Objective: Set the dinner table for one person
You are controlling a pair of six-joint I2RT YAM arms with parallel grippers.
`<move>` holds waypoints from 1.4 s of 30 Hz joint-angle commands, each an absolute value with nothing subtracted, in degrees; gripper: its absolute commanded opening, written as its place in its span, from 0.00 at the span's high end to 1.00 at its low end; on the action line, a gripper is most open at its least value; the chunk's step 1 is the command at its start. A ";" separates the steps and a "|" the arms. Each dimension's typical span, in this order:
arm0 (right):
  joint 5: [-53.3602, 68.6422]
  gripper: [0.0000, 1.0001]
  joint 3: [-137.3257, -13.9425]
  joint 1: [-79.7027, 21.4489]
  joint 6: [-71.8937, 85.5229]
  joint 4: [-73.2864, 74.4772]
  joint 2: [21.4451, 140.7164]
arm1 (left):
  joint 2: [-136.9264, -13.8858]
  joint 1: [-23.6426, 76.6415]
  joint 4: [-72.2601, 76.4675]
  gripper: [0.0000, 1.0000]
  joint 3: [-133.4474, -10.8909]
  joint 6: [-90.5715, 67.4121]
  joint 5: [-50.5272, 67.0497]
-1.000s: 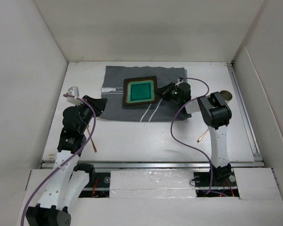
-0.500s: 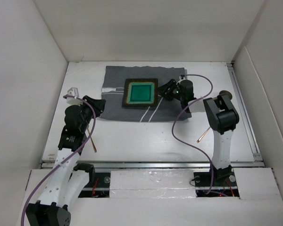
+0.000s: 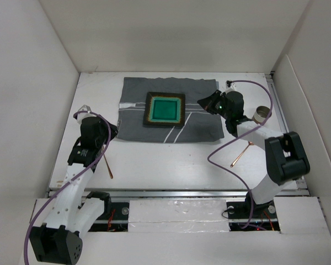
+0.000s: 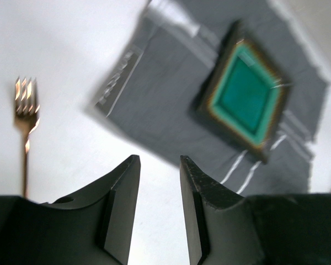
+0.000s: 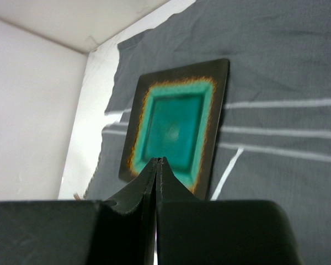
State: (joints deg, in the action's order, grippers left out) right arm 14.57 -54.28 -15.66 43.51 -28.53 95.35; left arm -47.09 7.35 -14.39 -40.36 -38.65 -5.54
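White walls close in the white table, which spreads under everything and carries a grey striped cloth with a square green plate at its middle. Left of the plate, just off the cloth's edge, the left hand hangs with its 2 fingers parted by a narrow gap and nothing between them, and a copper fork lies on the table to the plate's near left. Right of the plate, over the cloth, the right hand has its fingers pressed together, empty.
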 commanded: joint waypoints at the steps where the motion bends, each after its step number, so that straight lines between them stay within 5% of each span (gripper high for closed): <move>1: 13.10 1.00 -49.41 -18.10 37.71 -29.09 84.94 | -50.96 4.59 -25.89 0.67 -43.06 -40.60 -8.18; 19: 14.14 0.85 -38.77 -17.06 29.44 -15.81 51.78 | -76.98 -0.61 -33.41 0.66 -45.97 -43.77 -21.71; 31: 19.95 0.86 -38.85 -16.35 29.62 -17.22 54.05 | -82.70 -1.14 -26.10 0.63 -44.47 -37.35 -16.35; 38: 18.11 0.86 -38.67 -16.35 29.44 -16.70 53.35 | -87.97 -1.14 -27.07 0.75 -45.26 -37.97 -17.31; 42: 17.14 0.86 -38.58 -16.35 29.44 -16.44 53.35 | -88.33 -1.14 -26.81 1.00 -45.00 -37.53 -16.35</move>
State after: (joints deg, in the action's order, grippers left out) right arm 17.89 -38.46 -16.47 30.57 -15.44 54.68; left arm -86.43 -0.97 -24.86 -45.98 -37.89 -16.82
